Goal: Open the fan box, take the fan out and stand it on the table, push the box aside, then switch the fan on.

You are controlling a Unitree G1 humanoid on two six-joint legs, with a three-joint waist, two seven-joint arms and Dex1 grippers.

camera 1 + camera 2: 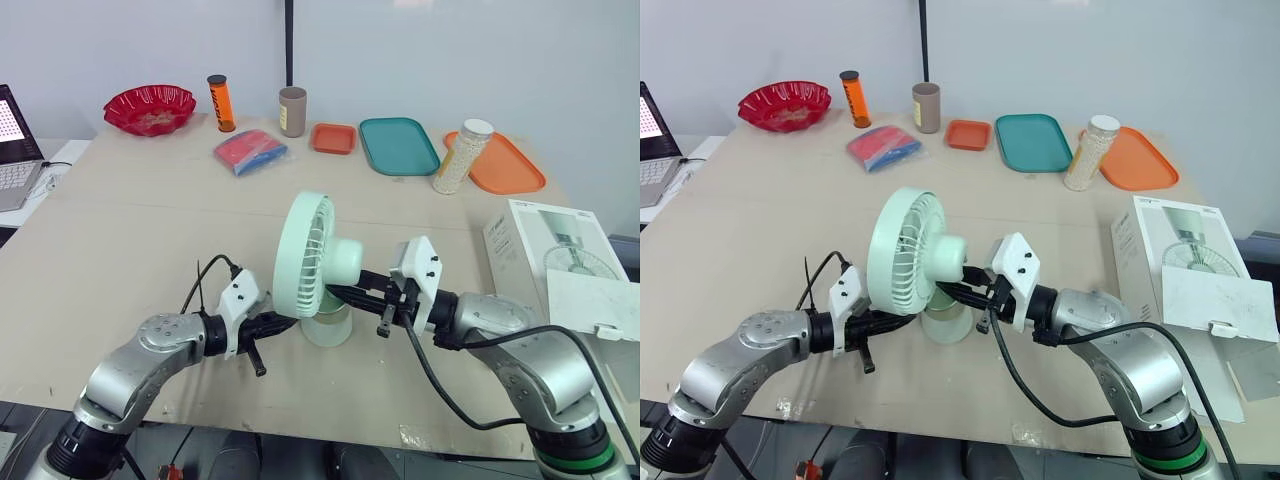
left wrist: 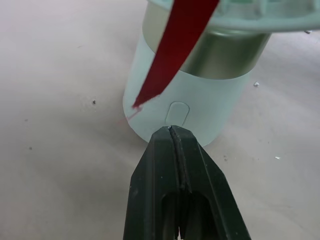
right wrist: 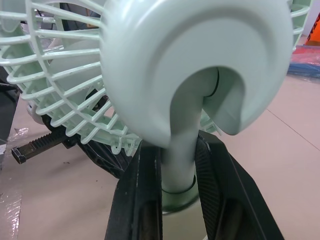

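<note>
Left wrist view: the left pincer is fully closed, finger pressed against finger, with nothing between them. Its joined tip is just short of the side wall of the fan at the round base, just beneath a small oval button. A red strip hangs across the front of the base from the grille above.

Right wrist view: the right pincer is clamped on the fan's neck. One black finger lies on each side of the stem and both touch it, just above the base.

From the head cameras, the fan stands upright on the desk, near the front edge and roughly central. Its grille faces the robot's left. The two arms reach toward it from opposite sides, the left low at the base and the right higher at the neck.

The white box, printed with a fan picture, lies flat at the right edge of the desk, well apart from the fan.

Along the far side of the desk, from left to right:
- a red bowl
- an orange tube
- a brown cup
- a small orange tray
- a teal tray
- a jar of pale grains
- a larger orange tray

A red and blue packet lies just in front of the tube. A laptop sits at the far left.
</note>
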